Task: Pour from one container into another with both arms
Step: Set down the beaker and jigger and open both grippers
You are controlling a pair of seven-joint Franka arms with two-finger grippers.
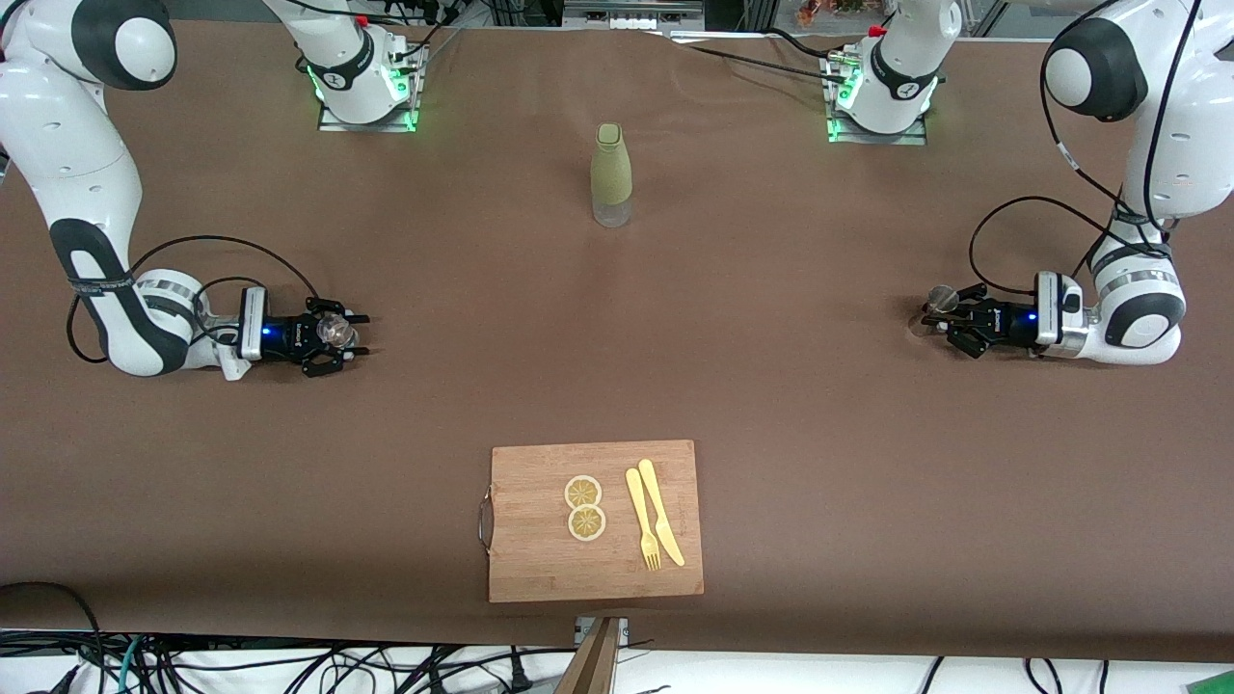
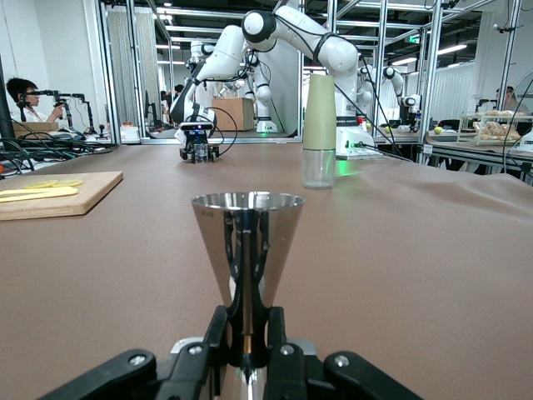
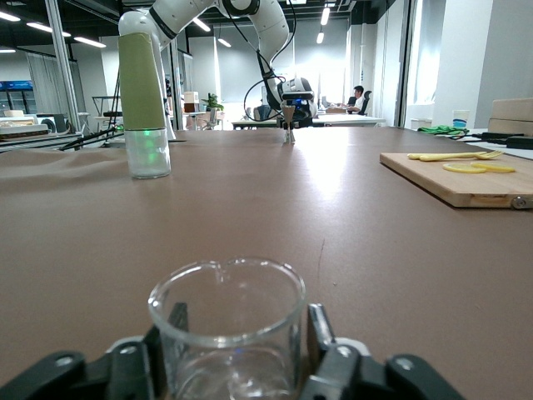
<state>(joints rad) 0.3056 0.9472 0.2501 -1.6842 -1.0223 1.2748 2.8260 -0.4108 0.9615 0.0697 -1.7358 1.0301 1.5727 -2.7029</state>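
Note:
A steel cone-shaped jigger (image 2: 247,233) stands upright at the left arm's end of the table. My left gripper (image 2: 247,323) is shut on its narrow waist. In the front view that gripper (image 1: 940,316) lies low at the table with the jigger (image 1: 942,298) at its tip. A clear glass beaker (image 3: 226,333) stands at the right arm's end. My right gripper (image 3: 246,327) is open around it, one finger a sliver off the glass. The front view shows the beaker (image 1: 337,331) between the spread fingers of the right gripper (image 1: 363,334). The beaker looks empty.
A tall green bottle (image 1: 611,173) with a clear base stands mid-table, near the arms' bases. Close to the front camera lies a wooden cutting board (image 1: 540,549) bearing two lemon slices (image 1: 584,507) and a yellow fork and knife (image 1: 654,520).

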